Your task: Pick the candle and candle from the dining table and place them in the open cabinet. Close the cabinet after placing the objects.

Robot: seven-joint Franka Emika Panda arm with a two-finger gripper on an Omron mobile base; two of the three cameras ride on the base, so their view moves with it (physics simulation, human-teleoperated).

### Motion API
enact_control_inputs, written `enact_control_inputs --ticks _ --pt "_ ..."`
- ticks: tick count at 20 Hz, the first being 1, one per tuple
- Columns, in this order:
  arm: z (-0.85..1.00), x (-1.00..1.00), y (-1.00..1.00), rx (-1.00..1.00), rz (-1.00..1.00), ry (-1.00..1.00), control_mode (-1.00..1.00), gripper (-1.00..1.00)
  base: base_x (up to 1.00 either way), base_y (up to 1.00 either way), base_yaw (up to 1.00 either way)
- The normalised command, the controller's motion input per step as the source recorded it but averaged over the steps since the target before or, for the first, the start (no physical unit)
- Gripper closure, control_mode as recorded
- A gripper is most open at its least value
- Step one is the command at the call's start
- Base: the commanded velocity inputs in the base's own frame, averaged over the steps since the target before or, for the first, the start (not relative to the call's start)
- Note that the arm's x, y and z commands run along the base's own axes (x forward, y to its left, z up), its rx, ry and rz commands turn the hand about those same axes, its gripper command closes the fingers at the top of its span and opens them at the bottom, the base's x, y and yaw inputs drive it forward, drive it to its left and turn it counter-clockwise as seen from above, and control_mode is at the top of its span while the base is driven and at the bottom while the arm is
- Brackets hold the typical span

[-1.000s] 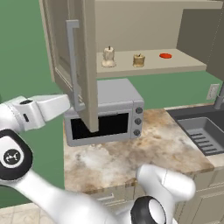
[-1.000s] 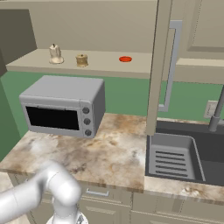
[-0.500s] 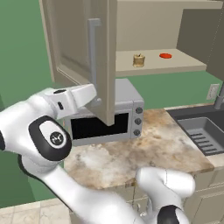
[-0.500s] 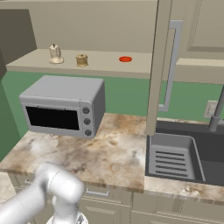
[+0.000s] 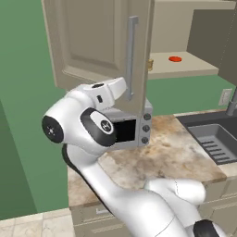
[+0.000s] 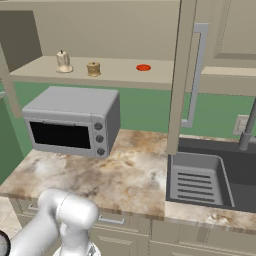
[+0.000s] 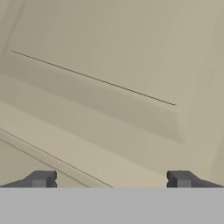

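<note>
Jaws stand wide apart and hold nothing, with a beige cabinet door [image 7: 109, 65] right in front of them. Both candles, the cream candle [image 6: 63, 61] and the golden-brown candle [image 6: 93, 68], sit on the cabinet shelf [image 6: 120, 75], above the microwave [image 6: 72, 121] on the worktop [image 6: 120, 175].

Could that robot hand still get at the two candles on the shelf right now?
Probably not. The gripper, jaws open, faces the outside panel of the left cabinet door, which stands between it and the cream candle and brown candle on the shelf.
</note>
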Motion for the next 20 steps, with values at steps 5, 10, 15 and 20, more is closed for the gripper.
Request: enact_control_inputs --ticks 5,10,15,20 --pt "0.00 0.67 -0.25 0.00 0.01 0.00 -1.00 -1.00 0.00 0.00 0.00" --pt "0.00 0.57 -0.13 0.00 0.00 0.00 -1.00 -1.00 0.00 0.00 0.00" --pt "0.00 0.68 -0.12 0.00 0.00 0.00 -1.00 -1.00 0.00 0.00 0.00" --pt "0.00 0.70 -0.24 0.00 0.00 0.00 -1.00 -1.00 0.00 0.00 0.00"
